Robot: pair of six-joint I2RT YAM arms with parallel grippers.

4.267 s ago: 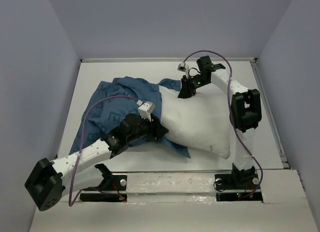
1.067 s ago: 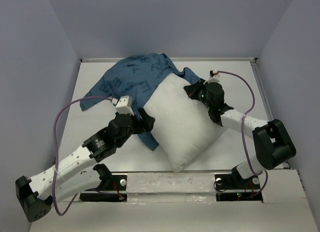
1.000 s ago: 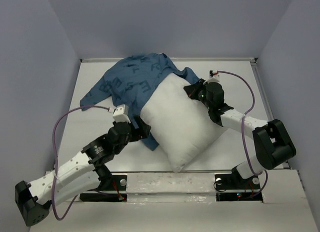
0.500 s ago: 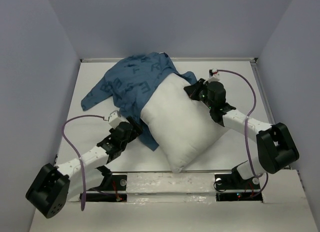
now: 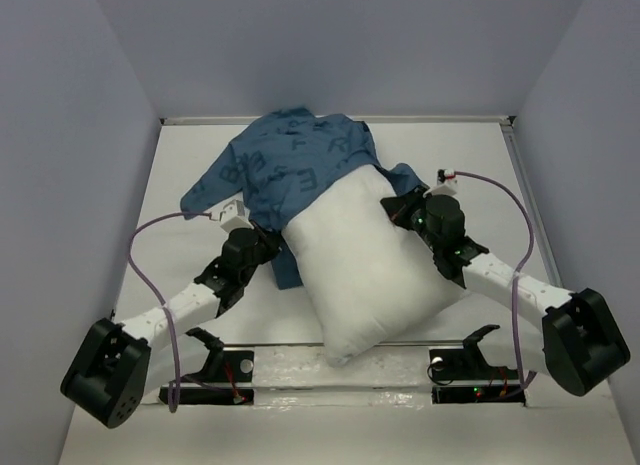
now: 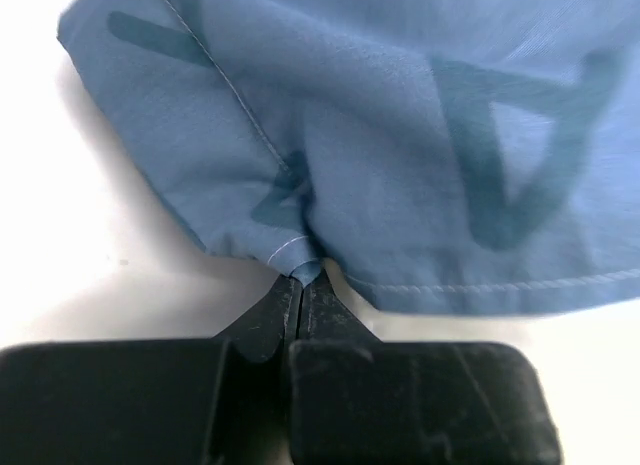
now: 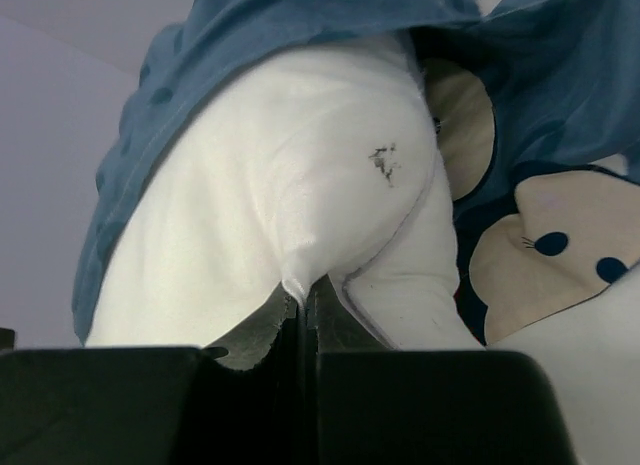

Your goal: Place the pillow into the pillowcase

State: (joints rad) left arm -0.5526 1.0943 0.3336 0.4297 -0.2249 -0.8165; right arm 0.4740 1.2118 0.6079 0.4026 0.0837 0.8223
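Top external view had your left arm lying low across the bench point(image 5: 480, 160), reaching from its near-left base up and to the right. Your left gripper point(image 5: 263, 247) sat at the near edge of the pillowcase point(image 5: 300, 165). On the left wrist camera its fingers were pressed together on a stitched fold of the blue hem. Your right arm ran from the near-right corner up and to the left, its forearm close to the bench, and your right gripper point(image 5: 402, 207) was at the pillow's far right side. On the right wrist camera you had those fingers closed on a pinch of white fabric at the pillow's seam.

The pillow point(image 5: 365, 270) lay diagonally in the middle of the bench, plump and white. Its near corner reached the front edge, and its far end was tucked under the pillowcase. Most of it was uncovered. A small dark smudge point(image 7: 383, 160) marked the fabric near your right gripper. The pillowcase was bunched over the pillow's far end and spread toward the back left, showing its darker blue letters. A mouse face point(image 7: 545, 255) showed on the right wrist camera.

The bench was white, enclosed by pale lavender-grey walls point(image 5: 60, 135). A purple cable point(image 5: 140, 260) looped off each arm.
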